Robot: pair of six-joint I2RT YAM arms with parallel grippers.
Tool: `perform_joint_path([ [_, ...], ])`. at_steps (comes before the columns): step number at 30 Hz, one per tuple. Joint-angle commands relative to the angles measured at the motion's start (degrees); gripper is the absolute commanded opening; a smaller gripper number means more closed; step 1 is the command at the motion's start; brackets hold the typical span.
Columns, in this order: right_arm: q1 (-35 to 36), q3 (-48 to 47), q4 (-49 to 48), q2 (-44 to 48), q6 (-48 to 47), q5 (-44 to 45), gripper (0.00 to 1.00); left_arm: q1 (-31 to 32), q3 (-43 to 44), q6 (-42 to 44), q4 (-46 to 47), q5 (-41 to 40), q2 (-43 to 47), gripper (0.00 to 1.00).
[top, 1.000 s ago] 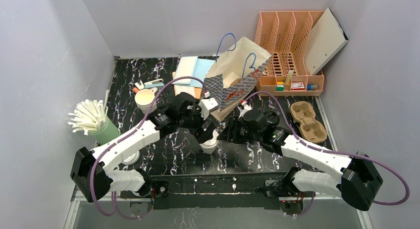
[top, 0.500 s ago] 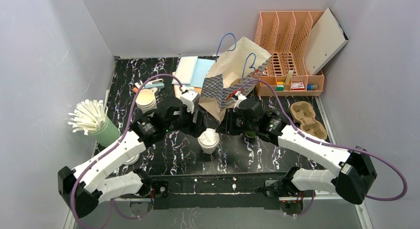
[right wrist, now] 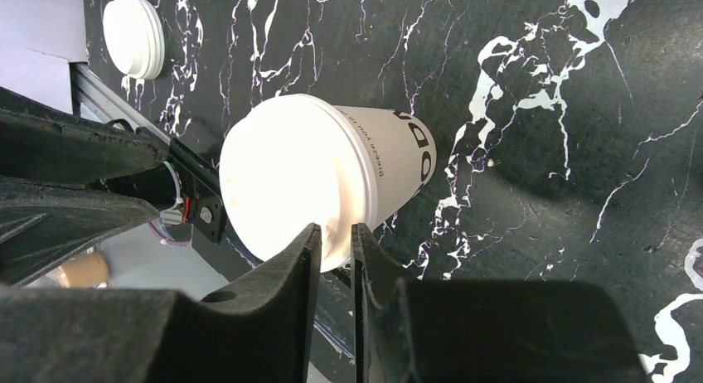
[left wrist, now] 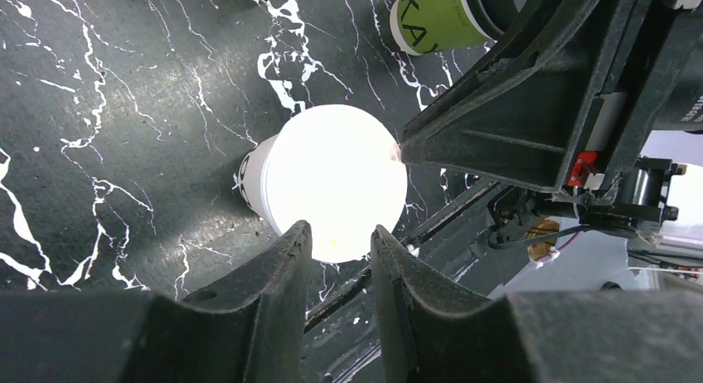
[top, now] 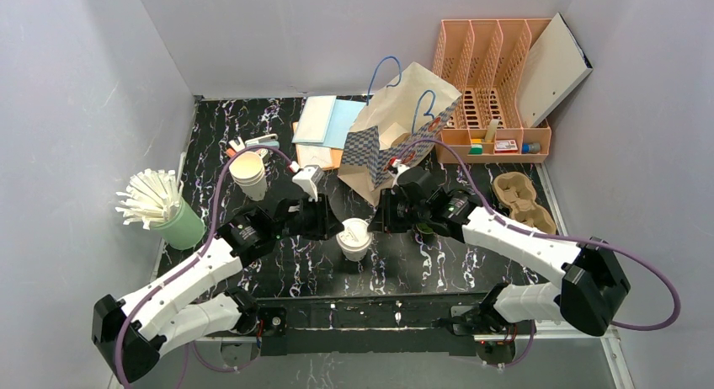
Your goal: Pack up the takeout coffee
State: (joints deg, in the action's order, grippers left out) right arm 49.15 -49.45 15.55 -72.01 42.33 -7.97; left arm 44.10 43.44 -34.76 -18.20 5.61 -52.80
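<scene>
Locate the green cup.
Top view: the green cup is right of centre, mostly hidden under the right arm, just right of the white lidded cup.

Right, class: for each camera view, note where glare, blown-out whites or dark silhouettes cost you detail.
Left wrist: the white cup's lid is blown out to flat white; the left gripper's fingers are near-black silhouettes. Right wrist: that lid is overexposed, though print on the cup's side reads; the right gripper's fingers are dark. Top external: evenly lit, the lid not blown out.
</scene>
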Motion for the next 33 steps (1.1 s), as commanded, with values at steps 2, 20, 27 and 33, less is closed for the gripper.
perform_joint_path([
  [2,-0.2,-3.0,0.0,-0.7,-0.9,-1.0,0.27,0.2,-1.6,-2.7,1.6,-0.7,-0.3,0.29],
  [20,-0.2,-3.3,-0.6,-2.7,-1.4,-2.0,0.24,0.2,-3.6,-3.2,4.8,-0.2,-4.4,0.26],
  [27,-0.2,-2.4,-0.8,-3.6,-1.5,-2.1,0.24,0.2,-5.4,-3.4,5.8,0.3,-4.9,0.24],
  [33,-0.2,-5.1,1.4,-2.0,-3.4,0.0,0.44,0.2,-2.1,-2.6,3.3,-1.2,-3.7,0.4],
])
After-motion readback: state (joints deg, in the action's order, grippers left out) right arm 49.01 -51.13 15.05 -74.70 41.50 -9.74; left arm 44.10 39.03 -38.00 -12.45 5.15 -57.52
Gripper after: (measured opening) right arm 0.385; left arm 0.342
